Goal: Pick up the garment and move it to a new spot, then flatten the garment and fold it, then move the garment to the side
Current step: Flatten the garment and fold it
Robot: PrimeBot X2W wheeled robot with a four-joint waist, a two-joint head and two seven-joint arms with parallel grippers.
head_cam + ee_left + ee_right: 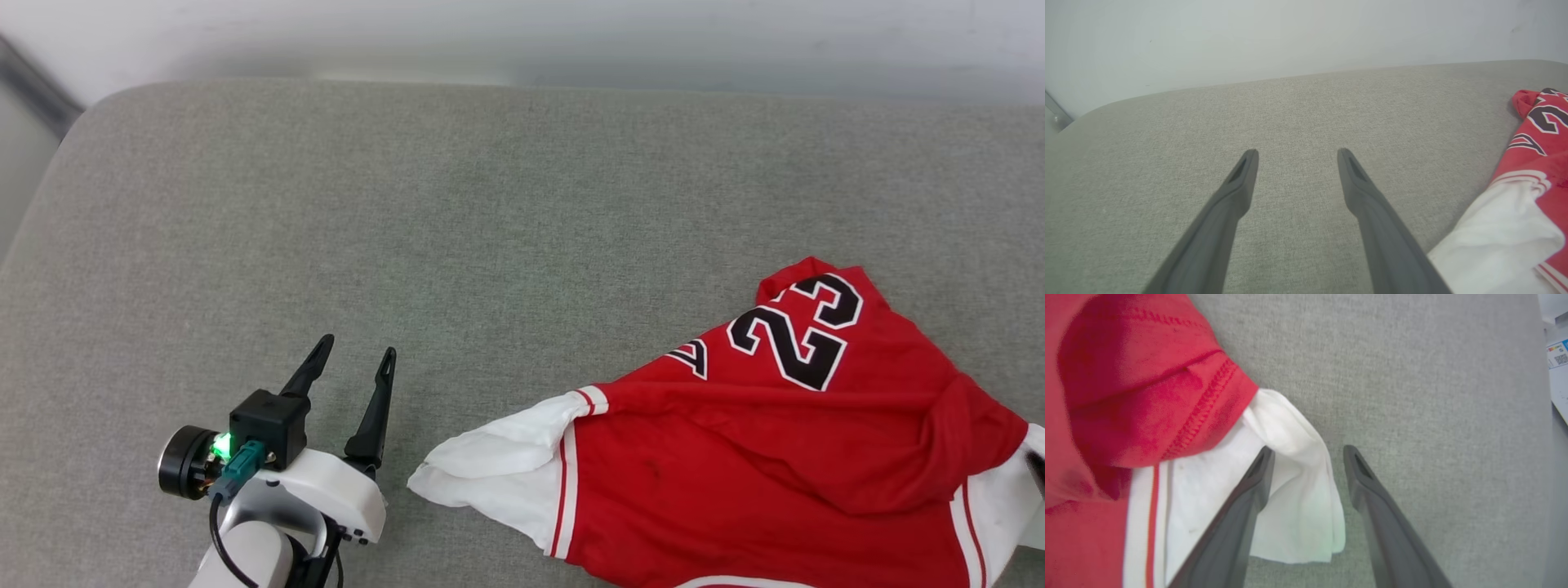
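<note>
On the grey cushion's (490,204) near right lies the crumpled garment (775,457), right gripper (1308,451) open over its white sleeve (1298,514), left gripper (358,346) open just left.

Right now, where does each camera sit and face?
Head view: from the head, down at grey surface; left pincer lower left, garment right.
Left wrist view: from its wrist, along the open left pincer toward a wall.
Right wrist view: from its wrist, down past the open right pincer onto the garment's sleeve.
Head and left wrist views share the left pincer.
</note>
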